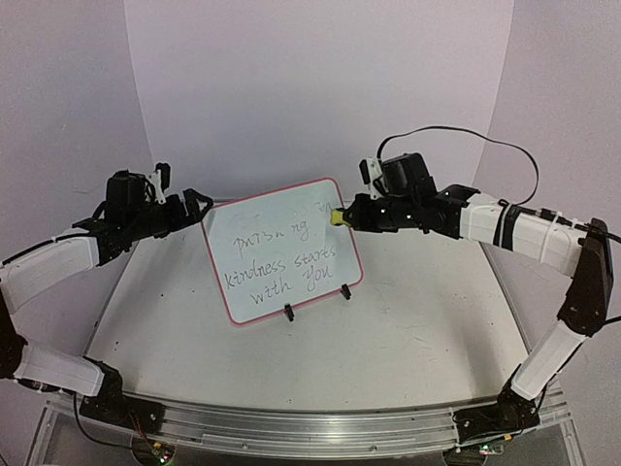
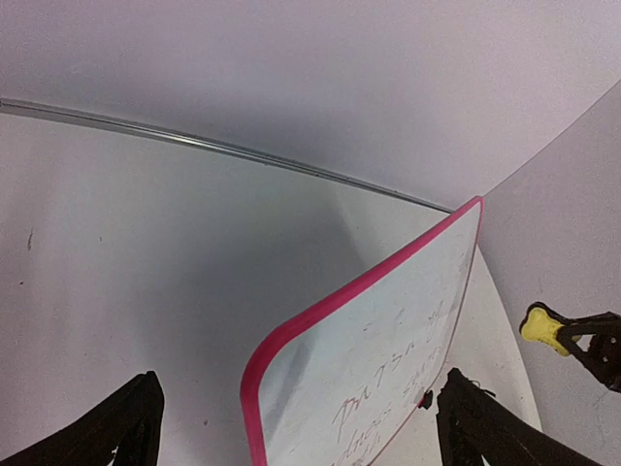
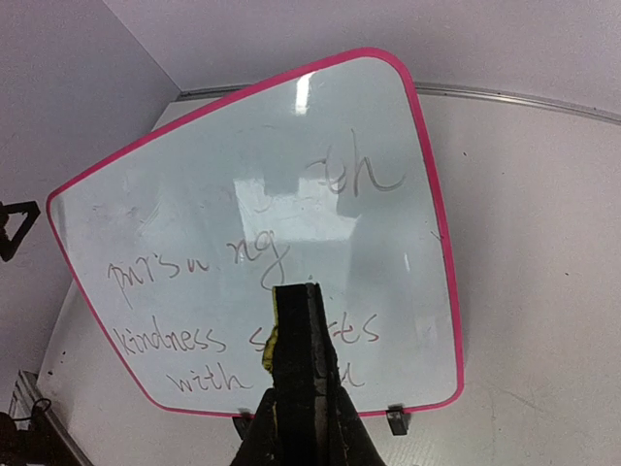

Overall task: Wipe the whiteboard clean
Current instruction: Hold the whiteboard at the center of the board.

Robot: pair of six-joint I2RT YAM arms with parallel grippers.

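The whiteboard (image 1: 281, 254) stands on its black feet (image 1: 288, 313) mid-table, leaning back, pink frame all round. Dark handwriting fills its lower half; the upper part (image 3: 243, 184) is smudged, with a few letters at top right. My right gripper (image 1: 343, 216) is shut on a small yellow-and-black block (image 3: 271, 342), which hovers by the board's upper right edge. In the left wrist view that block (image 2: 541, 327) sits a little apart from the board (image 2: 388, 359). My left gripper (image 2: 301, 388) is open, and the board's upper left corner stands just ahead of its fingers (image 2: 136, 417).
Flat pale walls close off the rear and both sides of the table (image 1: 408, 340). A metal rail (image 1: 310, 427) runs along the near edge between the arm bases. A black cable (image 1: 485, 141) loops above the right arm.
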